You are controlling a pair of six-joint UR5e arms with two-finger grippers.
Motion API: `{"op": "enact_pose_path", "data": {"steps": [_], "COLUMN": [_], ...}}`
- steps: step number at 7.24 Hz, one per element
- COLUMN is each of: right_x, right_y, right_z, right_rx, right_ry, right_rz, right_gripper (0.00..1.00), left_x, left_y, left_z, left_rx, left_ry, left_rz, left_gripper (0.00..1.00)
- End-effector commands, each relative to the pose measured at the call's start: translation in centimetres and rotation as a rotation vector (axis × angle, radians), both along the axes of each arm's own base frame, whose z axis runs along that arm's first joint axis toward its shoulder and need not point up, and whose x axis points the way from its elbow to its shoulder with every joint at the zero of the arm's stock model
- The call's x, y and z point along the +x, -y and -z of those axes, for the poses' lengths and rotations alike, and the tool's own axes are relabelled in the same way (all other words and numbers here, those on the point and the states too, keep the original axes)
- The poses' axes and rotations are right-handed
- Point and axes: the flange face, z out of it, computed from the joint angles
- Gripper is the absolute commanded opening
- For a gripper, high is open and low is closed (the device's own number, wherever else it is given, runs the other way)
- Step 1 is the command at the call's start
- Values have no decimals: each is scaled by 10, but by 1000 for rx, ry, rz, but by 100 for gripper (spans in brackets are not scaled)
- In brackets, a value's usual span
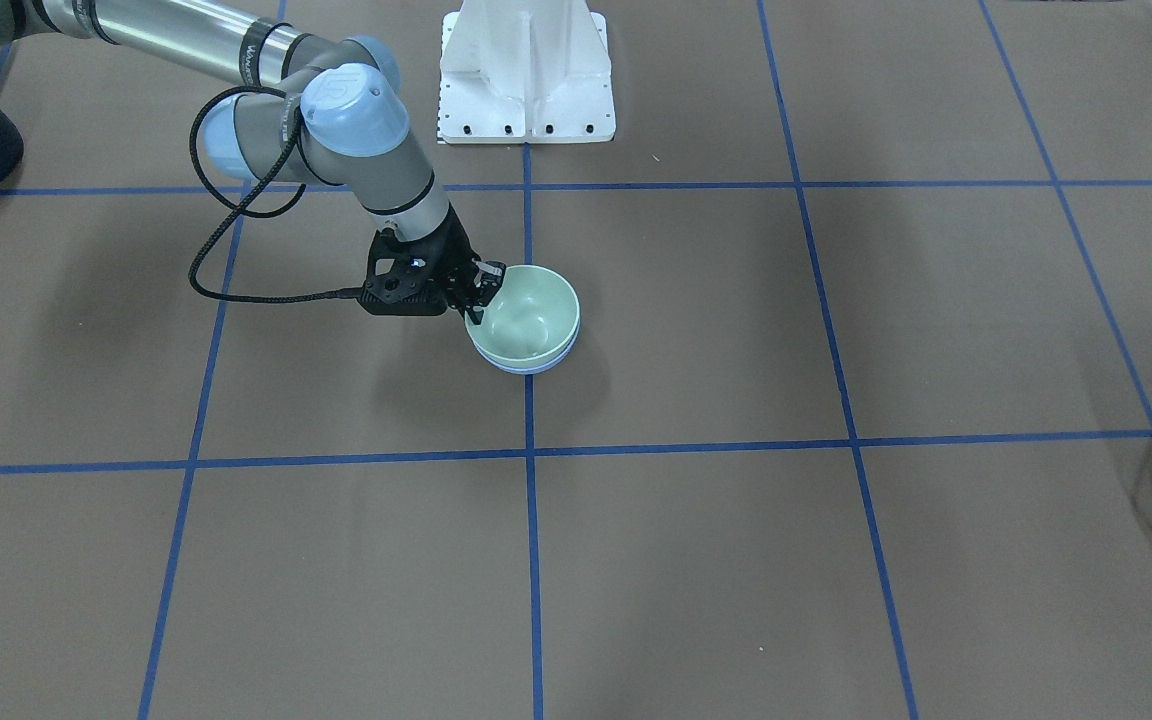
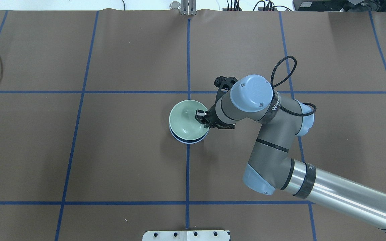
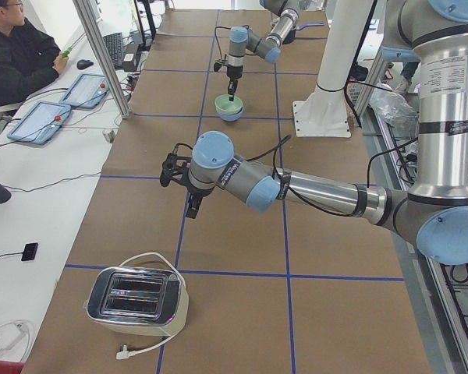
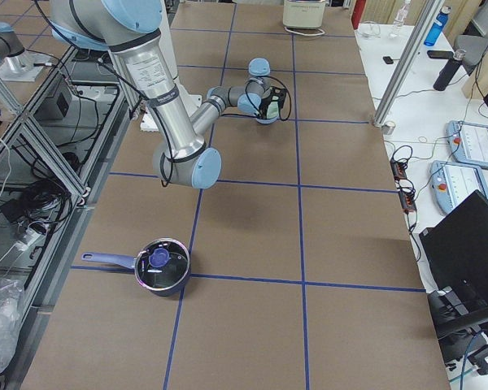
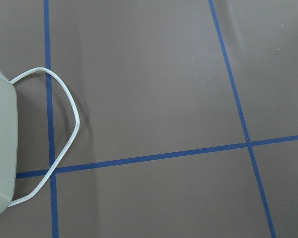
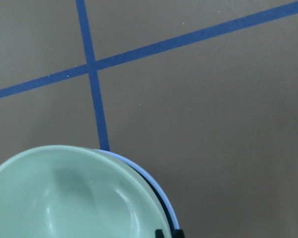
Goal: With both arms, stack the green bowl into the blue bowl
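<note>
Inside the blue bowl (image 2: 189,140) sits the green bowl (image 2: 185,121), its rim pinched by the right gripper (image 2: 201,117).

Brown paper is covering the long table (image 2: 129,160), and blue tape lines (image 2: 187,167) are dividing it into large squares. A white pedestal (image 1: 526,75) is standing at its edge. Beside the table a white desk (image 3: 31,202) is carrying two tablets (image 3: 39,121), a keyboard and loose cables, and a person in black (image 3: 15,54) is sitting at it. Aluminium posts (image 3: 101,58) are rising along that side. On the opposite side, a metal frame (image 4: 32,138) is holding tangled cables.
</note>
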Motion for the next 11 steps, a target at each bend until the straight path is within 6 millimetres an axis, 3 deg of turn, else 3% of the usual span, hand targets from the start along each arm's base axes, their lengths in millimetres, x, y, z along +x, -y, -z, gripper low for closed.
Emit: {"op": "enact_pose_path", "data": {"steps": [1,3,5,6,8,11], "right_x": [1,1,20,49,138,262], "right_y": [0,0,17,45,114,179], "right_z": [3,4,9,8,-11,-95], "right_rx": [-1,7,-1,-9,18,133], "right_ry": [8,12,26,33,38,-63], "right_rz": [-5,0,-17,-30,-1,32], "right_gripper": [100,100,100,100,100,100], "left_x": [0,0,0,-1,-3,-8], "left_y": [0,0,0,0,-6,-20], "left_z": [-1,-1,-1,-1,0,-17], "left_rx": [-2,-2,-2,0,3,31], "left_ry": [0,0,0,-1,-2,26], "left_rz": [0,0,0,0,4,-31], "left_gripper": [98,98,98,98,98,98]}}
